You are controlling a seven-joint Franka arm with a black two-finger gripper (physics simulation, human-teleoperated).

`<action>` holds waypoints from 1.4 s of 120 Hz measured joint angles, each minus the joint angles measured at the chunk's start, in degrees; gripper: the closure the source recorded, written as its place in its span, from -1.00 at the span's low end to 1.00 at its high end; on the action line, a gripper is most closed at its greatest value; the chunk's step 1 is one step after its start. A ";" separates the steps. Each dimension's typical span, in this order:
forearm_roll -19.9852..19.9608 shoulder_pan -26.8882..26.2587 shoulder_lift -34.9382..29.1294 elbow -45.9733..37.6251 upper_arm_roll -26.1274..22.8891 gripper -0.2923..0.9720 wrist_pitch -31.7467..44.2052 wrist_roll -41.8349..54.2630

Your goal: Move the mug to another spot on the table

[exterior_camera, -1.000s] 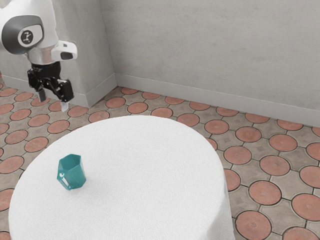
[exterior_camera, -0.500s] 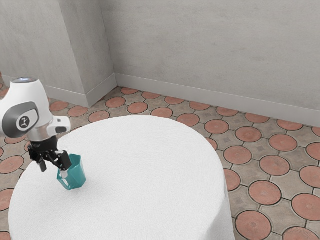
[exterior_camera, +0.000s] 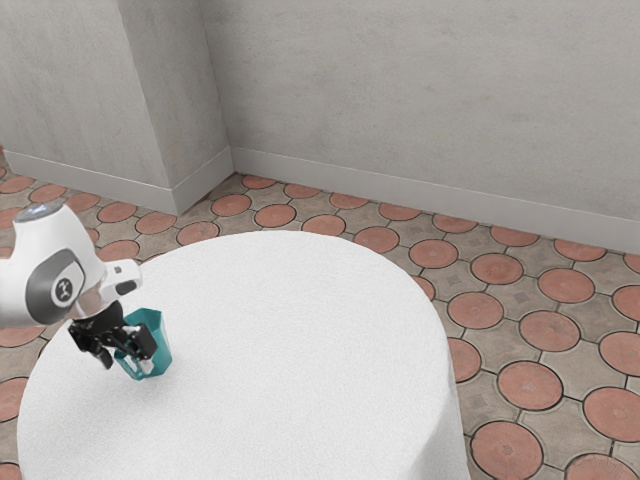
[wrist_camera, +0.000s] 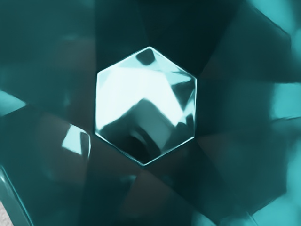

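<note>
The black gripper (exterior_camera: 125, 350) hangs low at the teal mug (exterior_camera: 157, 335), its dark body pressed against the mug's side that faces the exterior view's left. It covers that part of the rim and wall. From this side the gripper's tips merge with the mug's dark edge. Whether it stands wide, narrow, or clamped on the wall cannot be told. The white-and-grey arm (exterior_camera: 55, 285) comes in from the exterior view's left and bends down over the table's edge to the gripper.

The mug stands upright on the round white table (exterior_camera: 300, 340), close to the table's edge at the exterior view's left and well apart from its middle. Its faceted wall is visible just beside the gripper, toward the exterior view's right, and its open mouth faces up.

The wrist view looks straight down into the mug (wrist_camera: 146, 106). The pale, glossy hexagonal floor lies near the centre, ringed by dark teal inner facets that rise toward the hand. The hand's camera is therefore directly above the mug's opening and very near it.

Around the table lie a terracotta tiled floor (exterior_camera: 520, 300) and a grey wall (exterior_camera: 420, 90).
</note>
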 joint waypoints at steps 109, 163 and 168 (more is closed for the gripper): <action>-3.99 -2.17 0.27 -5.32 -0.10 0.21 16.38 5.53; -4.03 -11.01 -3.15 -5.80 -0.18 0.33 23.48 6.46; -4.03 -12.74 -3.17 -5.78 -0.18 0.34 23.74 6.51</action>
